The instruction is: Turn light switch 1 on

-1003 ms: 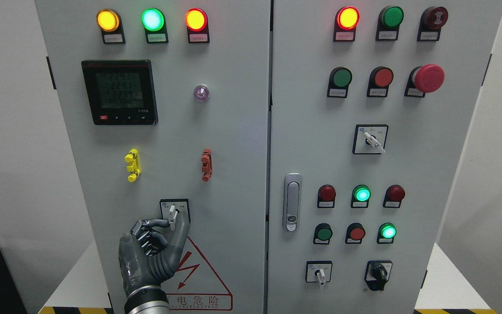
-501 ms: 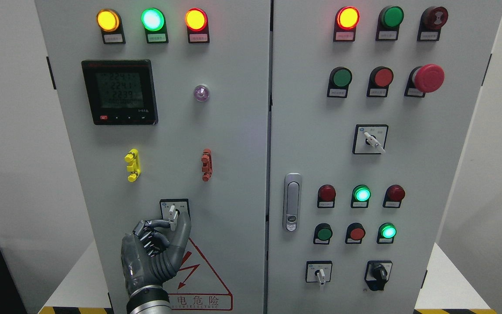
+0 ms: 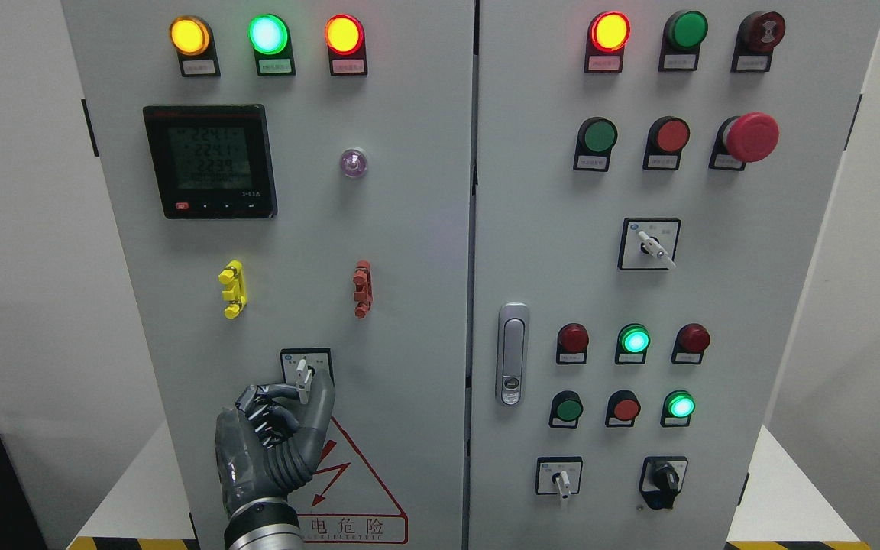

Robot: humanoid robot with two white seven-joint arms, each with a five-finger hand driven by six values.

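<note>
Low on the grey metal cabinet's left door (image 3: 295, 252), the dark grey robot left hand (image 3: 272, 443) has stayed almost still since a moment ago. Its thumb and forefinger now close around the small white lever of the rotary light switch (image 3: 303, 374), which sits at the top of the hand, above the red triangular warning sign (image 3: 356, 473). The lever stays nearly upright, so I judge the turn is not done yet. The right hand is not visible.

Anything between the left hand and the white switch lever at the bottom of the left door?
Nothing in the head view: the left hand is already at the switch lever, thumb and forefinger pinching its lower end; only bare panel surrounds them.
</note>
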